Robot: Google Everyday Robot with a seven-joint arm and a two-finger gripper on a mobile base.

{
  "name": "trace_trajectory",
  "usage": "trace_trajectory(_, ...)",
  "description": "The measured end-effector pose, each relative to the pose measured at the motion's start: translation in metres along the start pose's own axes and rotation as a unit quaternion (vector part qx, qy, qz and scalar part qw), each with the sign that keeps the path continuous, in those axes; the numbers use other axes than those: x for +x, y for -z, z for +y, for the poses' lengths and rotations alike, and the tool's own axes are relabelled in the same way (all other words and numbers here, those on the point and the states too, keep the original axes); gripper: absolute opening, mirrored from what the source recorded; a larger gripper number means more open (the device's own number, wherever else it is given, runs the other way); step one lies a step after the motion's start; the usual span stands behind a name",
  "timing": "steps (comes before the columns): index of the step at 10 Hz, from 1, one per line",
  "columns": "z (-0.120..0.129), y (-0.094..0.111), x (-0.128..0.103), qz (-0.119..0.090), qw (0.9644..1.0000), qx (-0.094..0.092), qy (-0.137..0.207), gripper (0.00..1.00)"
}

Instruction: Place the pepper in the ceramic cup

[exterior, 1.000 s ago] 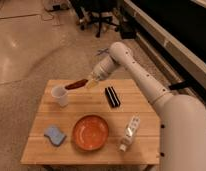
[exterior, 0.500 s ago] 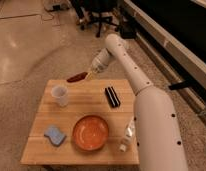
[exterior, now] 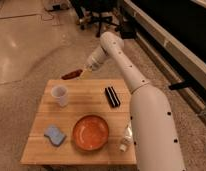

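Note:
A slim dark red-brown pepper (exterior: 71,75) hangs in the air above the table's far left edge, held at its right end by my gripper (exterior: 84,72). The gripper is at the end of my white arm, which reaches in from the right. The small white ceramic cup (exterior: 59,95) stands upright on the wooden table (exterior: 51,115) at its back left. The pepper is above and a little behind the cup, slightly to its right.
An orange round bowl (exterior: 90,133) sits at the table's front middle. A black rectangular bar (exterior: 112,96) lies at the back right. A blue sponge (exterior: 55,134) lies at the front left. A small white bottle (exterior: 126,140) lies near the front right. Office chairs (exterior: 98,12) stand behind.
The gripper with the pepper has moved towards the table's far edge, then shifted slightly; the cup and the other things have stayed put.

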Motion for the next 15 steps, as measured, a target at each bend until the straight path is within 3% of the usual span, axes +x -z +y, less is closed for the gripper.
trace_trajectory(2,-0.006,-0.002,0.002,-0.005,0.9997,-0.021,0.012,0.0)
trace_trajectory(6,-0.022,-0.013,-0.007,-0.037,0.9965,-0.064,0.04,0.0)
trace_trajectory(11,-0.045,-0.034,-0.004,-0.064,0.9935,-0.068,0.066,0.0)
trace_trajectory(15,-0.042,-0.048,-0.004,-0.086,0.9908,-0.063,0.083,0.0)
